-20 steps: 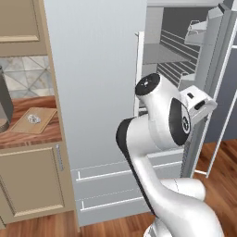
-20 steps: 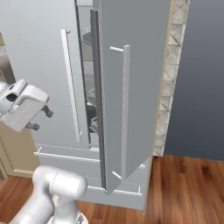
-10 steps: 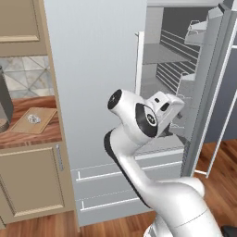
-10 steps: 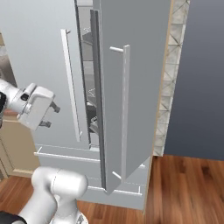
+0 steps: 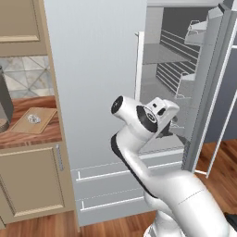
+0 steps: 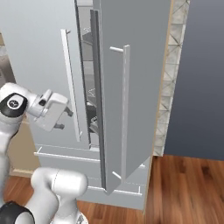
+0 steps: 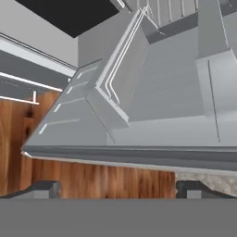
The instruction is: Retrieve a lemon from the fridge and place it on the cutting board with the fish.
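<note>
The fridge [image 5: 92, 69] stands with its left door closed and its right door [image 5: 209, 92] swung open, grey shelves [image 5: 159, 58] showing inside. The lemon is hidden from every view. On the counter at the left lies the cutting board [image 5: 36, 120] with the small silvery fish [image 5: 33, 118] on it. My gripper [image 5: 167, 130] hangs open and empty in front of the fridge's lower opening, pointing toward it. From the right side, the gripper [image 6: 64, 119] sits just left of the gap beside the open door [image 6: 131, 87]. The hand view has both fingertips [image 7: 44, 187] wide apart before grey door bins.
A dark coffee machine [image 5: 3, 106] stands at the left edge of the wood countertop [image 5: 28, 134]. Beige cabinets [image 5: 32, 180] sit below it. The fridge's drawers [image 5: 106, 185] are low, and wooden floor [image 6: 183, 188] lies to the right.
The hand has swung down and in toward the fridge's open gap, while the arm's elbow moved right. The jaws stayed open.
</note>
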You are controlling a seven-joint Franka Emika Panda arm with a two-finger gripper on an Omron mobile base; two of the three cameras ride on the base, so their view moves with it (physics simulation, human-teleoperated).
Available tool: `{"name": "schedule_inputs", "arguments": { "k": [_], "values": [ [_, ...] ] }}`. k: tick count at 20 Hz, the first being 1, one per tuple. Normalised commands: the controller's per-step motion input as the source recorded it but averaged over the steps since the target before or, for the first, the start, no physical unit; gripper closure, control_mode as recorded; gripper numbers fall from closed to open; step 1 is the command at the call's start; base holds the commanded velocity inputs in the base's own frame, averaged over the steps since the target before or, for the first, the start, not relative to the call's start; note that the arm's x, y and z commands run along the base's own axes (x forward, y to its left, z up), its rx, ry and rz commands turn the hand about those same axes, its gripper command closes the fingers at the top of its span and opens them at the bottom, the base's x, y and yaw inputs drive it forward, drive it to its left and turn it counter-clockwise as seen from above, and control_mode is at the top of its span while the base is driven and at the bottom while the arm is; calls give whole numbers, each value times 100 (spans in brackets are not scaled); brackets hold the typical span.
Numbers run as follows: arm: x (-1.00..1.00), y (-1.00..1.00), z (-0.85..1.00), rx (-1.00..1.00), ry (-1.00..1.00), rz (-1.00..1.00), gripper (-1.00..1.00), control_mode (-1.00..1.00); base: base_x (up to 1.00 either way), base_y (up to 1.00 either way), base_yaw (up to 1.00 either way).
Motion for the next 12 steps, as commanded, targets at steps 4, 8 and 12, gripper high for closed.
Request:
{"name": "schedule_inputs", "arguments": {
  "k": [4,8,12],
  "values": [
    [53,-34,-46,0,0,0,-100,-100,0,0,0],
    [53,-27,-37,0,0,0,-100,-100,0,0,0],
    [50,-18,-33,0,0,0,-100,-100,0,0,0]
  ]
}}
